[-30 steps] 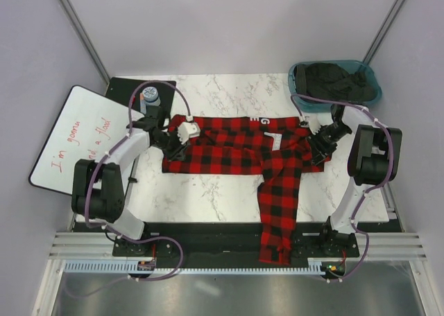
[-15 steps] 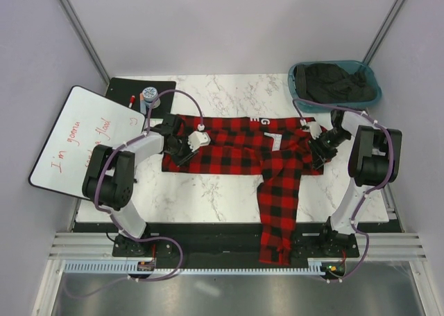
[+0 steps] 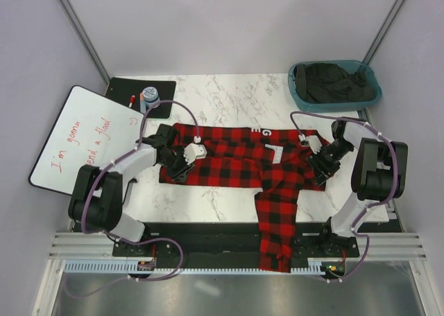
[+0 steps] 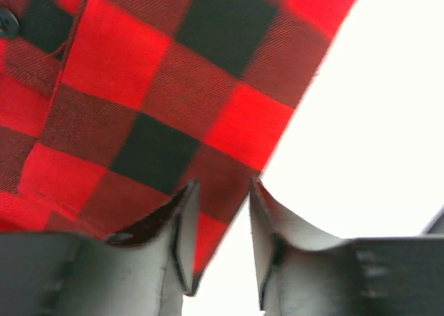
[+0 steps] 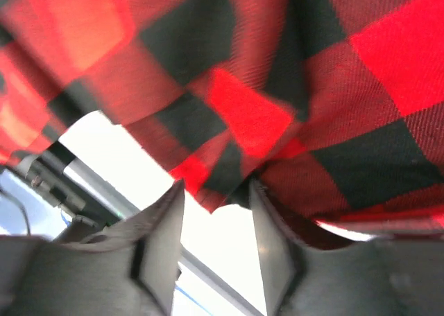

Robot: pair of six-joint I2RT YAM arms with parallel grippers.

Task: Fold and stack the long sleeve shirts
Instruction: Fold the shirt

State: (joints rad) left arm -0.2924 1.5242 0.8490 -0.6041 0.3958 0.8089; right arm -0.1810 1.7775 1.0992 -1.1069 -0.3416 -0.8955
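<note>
The left tool stands at the left end of the shirt, low over the worktop. Its two fingers are a little apart, and the hem of the checked cloth goes down between them. The hem lies against one finger and a bright gap shows between the cloth and the other finger, so this tool is released, not clenched. The right tool is at the right end of the shirt. Its fingers are also apart and a corner of cloth hangs between the tips, but I cannot tell if it is pinched or only touches them.

The red-and-black shirt lies spread from left to right across the middle of the worktop, between the two tools. One sleeve runs from the right part toward the near side and hangs over the near edge of the worktop.

In the far right corner stands a teal bin with dark clothes inside. On the left, a whiteboard with red writing reaches out over the left edge. At the far left is a black mat with a small can and a marker on it.
</note>
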